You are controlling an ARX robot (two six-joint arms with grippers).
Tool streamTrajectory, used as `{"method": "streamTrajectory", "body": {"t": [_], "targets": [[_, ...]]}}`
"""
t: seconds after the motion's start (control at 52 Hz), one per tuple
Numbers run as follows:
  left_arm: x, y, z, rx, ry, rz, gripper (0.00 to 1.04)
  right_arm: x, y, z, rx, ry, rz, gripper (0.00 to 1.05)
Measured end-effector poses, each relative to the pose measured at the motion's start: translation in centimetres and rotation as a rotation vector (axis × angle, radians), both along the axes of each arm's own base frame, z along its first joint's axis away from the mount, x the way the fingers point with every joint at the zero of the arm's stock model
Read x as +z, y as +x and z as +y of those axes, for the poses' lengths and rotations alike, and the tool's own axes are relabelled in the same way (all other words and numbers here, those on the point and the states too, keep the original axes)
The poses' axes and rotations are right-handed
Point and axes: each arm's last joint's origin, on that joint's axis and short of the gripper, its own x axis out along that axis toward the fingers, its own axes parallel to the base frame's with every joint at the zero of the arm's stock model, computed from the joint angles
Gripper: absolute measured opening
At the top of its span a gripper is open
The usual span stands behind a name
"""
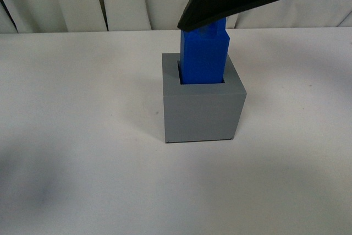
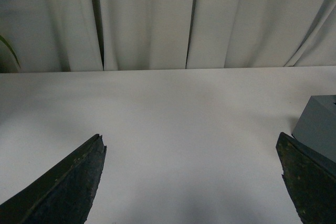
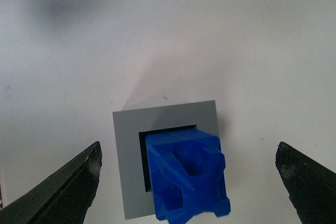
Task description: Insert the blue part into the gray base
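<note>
Front view — bright blue plastic block [image 1: 203, 59] seated in matte gray cube base [image 1: 203, 115].
Right gripper [image 3: 189, 153] gapes wide above it — left gripper [image 2: 191, 145] open over empty table.

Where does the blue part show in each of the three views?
Front view: blue part mid-picture, standing in the gray base.
Left wrist view: not in it; only a corner of the gray base shows.
Right wrist view: blue part seen from above, in the base's recess.
Shared landmark: the gray base.
</note>
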Motion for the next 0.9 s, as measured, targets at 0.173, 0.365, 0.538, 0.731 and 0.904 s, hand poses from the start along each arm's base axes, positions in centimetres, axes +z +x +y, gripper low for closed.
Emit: {"method": "streamTrajectory", "body": {"t": [0.173, 0.365, 0.538, 0.731, 0.904], "targets": [[0.0, 0.0, 0.0, 0.000, 0.000, 0.000, 0.99, 1.3, -1.7, -2.1, -0.072, 0.168, -0.096, 0.97], [0.0, 0.0, 0.0, 0.000, 0.000, 0.000, 0.99, 0.6, -6.0, -7.0, -0.230, 0.484, -0.141, 0.97], [0.0, 0.0, 0.0, 0.000, 0.000, 0.000, 0.99, -1.3, -9.0, -9.1, -0.372, 0.628, -0.136, 0.97], [0.0, 0.0, 0.0, 0.000, 0.000, 0.000, 0.99, -1.8, -8.9, -9.0, -0.445, 0.641, -0.116, 0.96], [0.0, 0.0, 0.0, 0.002, 0.000, 0.000, 0.99, -3.7, -10.8, -10.1, -1.071, 0.778, -0.520, 0.70]]}}
